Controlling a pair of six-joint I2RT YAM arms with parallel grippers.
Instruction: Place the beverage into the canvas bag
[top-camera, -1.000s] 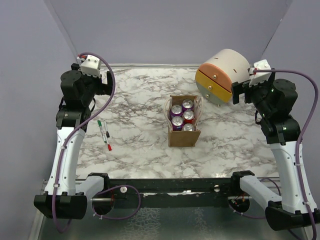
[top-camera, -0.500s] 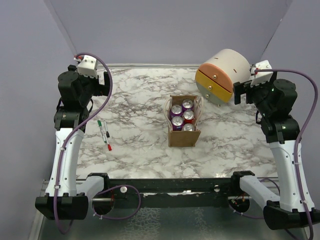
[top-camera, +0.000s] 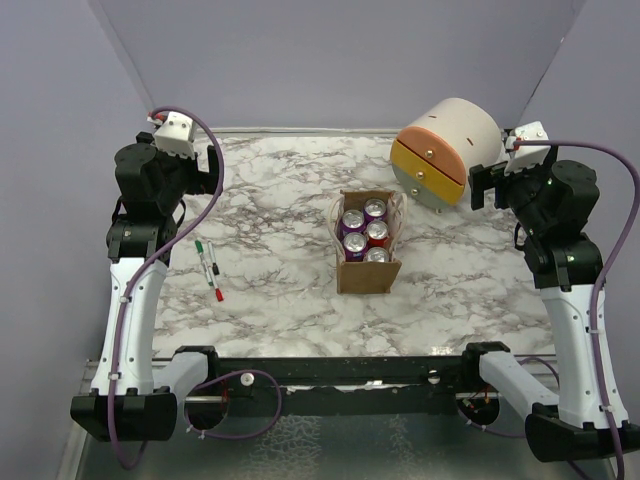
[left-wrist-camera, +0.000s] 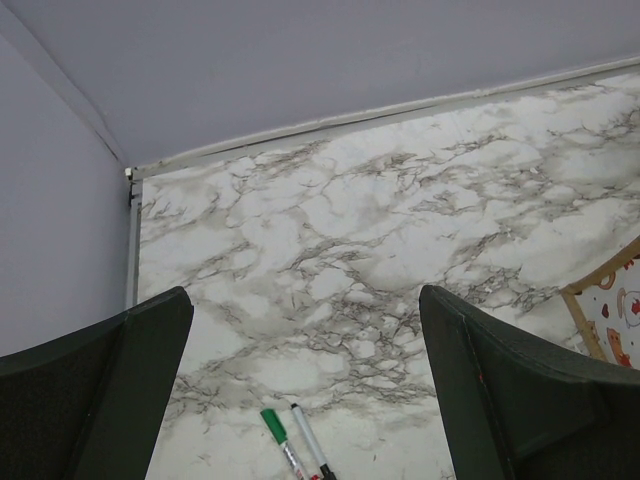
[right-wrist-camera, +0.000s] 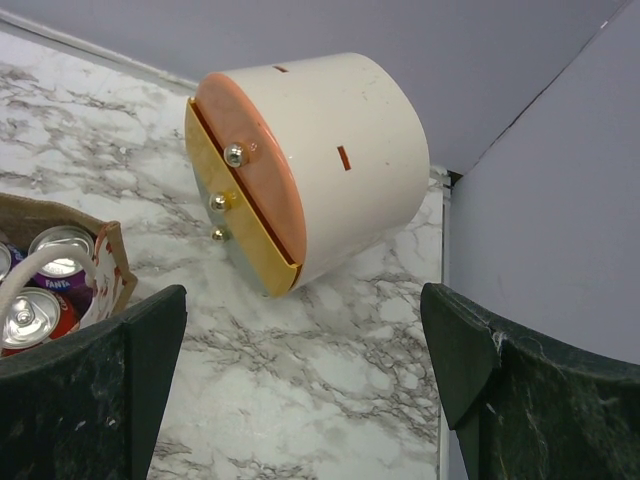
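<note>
The canvas bag (top-camera: 366, 278) stands upright at the table's middle, tan-brown with pale loop handles. Several soda cans (top-camera: 377, 232), purple and red, stand inside it. Its edge shows at the right of the left wrist view (left-wrist-camera: 612, 312). Its corner (right-wrist-camera: 112, 268) and the cans (right-wrist-camera: 58, 250) show at the left of the right wrist view. My left gripper (top-camera: 213, 168) is raised at the far left, open and empty (left-wrist-camera: 305, 310). My right gripper (top-camera: 478, 185) is raised at the far right, open and empty (right-wrist-camera: 300, 305), beside the cylinder.
A large cream-and-orange cylinder (top-camera: 448, 150) lies on its side at the back right and also shows in the right wrist view (right-wrist-camera: 310, 160). Three markers (top-camera: 208, 268) lie left of the bag, two of them in the left wrist view (left-wrist-camera: 295, 450). Grey walls enclose the table.
The left arm and the right arm have barely moved. The bag and cans have not moved.
</note>
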